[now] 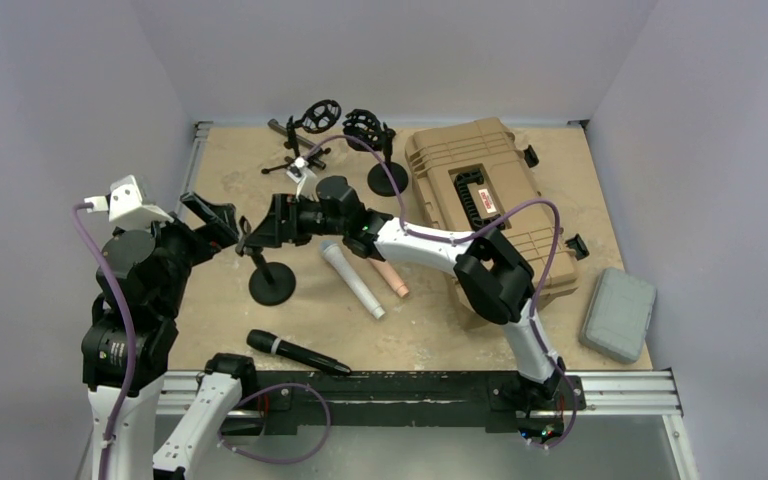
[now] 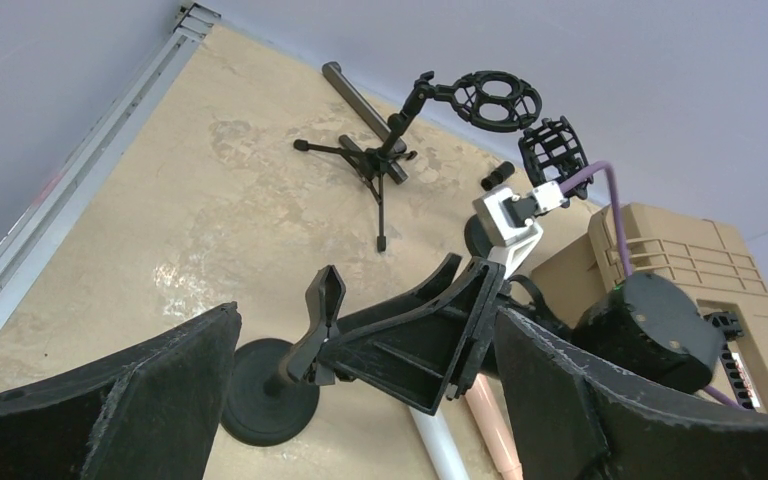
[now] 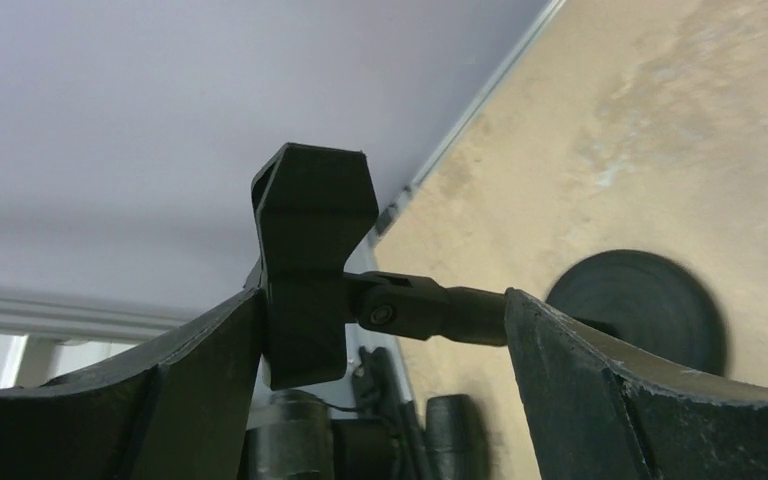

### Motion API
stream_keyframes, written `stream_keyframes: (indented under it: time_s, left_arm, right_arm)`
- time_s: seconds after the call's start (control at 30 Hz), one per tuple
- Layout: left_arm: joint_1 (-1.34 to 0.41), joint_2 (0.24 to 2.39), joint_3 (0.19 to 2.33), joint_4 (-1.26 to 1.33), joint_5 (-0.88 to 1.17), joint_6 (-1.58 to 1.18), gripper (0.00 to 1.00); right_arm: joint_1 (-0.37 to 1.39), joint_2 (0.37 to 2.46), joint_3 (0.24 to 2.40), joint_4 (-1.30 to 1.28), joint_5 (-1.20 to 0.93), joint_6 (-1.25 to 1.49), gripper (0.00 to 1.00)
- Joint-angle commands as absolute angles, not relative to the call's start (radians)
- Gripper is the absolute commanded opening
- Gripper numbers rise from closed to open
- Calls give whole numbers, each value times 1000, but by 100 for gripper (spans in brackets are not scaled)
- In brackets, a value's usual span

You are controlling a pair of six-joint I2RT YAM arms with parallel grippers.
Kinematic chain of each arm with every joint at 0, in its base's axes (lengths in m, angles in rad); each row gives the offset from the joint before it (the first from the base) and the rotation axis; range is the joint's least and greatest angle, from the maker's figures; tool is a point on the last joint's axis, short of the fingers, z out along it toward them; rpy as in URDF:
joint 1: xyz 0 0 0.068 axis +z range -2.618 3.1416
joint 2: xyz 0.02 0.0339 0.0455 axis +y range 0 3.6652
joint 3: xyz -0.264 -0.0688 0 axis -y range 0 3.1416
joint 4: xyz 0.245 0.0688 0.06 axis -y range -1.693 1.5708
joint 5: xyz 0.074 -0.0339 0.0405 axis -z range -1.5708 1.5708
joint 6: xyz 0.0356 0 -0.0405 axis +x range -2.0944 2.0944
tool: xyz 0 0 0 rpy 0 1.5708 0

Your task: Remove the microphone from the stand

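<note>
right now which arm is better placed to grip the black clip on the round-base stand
right: the right claw, open, straddles the black plastic clip; the left claw, also open, sits short of it

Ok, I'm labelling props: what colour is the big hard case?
The hard case is tan, clearest in the top external view.

The overhead camera looks steeply down on the whole tan counter [image 1: 230, 180] from behind the arms. The left wrist camera faces the far wall, low; the right sits closer. All share the black round-based clip stand [image 1: 272, 283] [image 2: 265, 400] [image 3: 310, 260].
</note>
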State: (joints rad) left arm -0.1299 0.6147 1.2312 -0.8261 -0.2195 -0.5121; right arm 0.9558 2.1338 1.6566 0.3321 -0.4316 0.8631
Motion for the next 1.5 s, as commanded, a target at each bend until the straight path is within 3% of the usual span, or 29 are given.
stream_keyframes:
  time_s: [0.0,0.2,0.57,0.87,1.1,1.27,1.47]
  left_arm:
    - [-122,608,1229,-794,-210,-506,94]
    - [-121,613,1229,-792,-199,-512,94]
    - [-121,612,1229,-769,-174,-501,95]
    - [-121,604,1234,-746,-155,-491,95]
    - [-121,593,1259,-707,-182,-426,96]
    - [-121,569,1260,-673,-208,-410,96]
    - [-121,512,1229,-596,-232,-401,96]
  right_arm:
    - [951,2207,1593,211,-383,789,82]
    - [949,2203,1662,172,-401,759,83]
    - [915,1996,1810,77,-406,651,90]
    - [766,1678,1548,66,-332,524,89]
    - [692,1329,1372,-52,25,290,93]
    - [692,1062,1227,-14,331,207,97]
    - [693,819,1095,69,526,175,99]
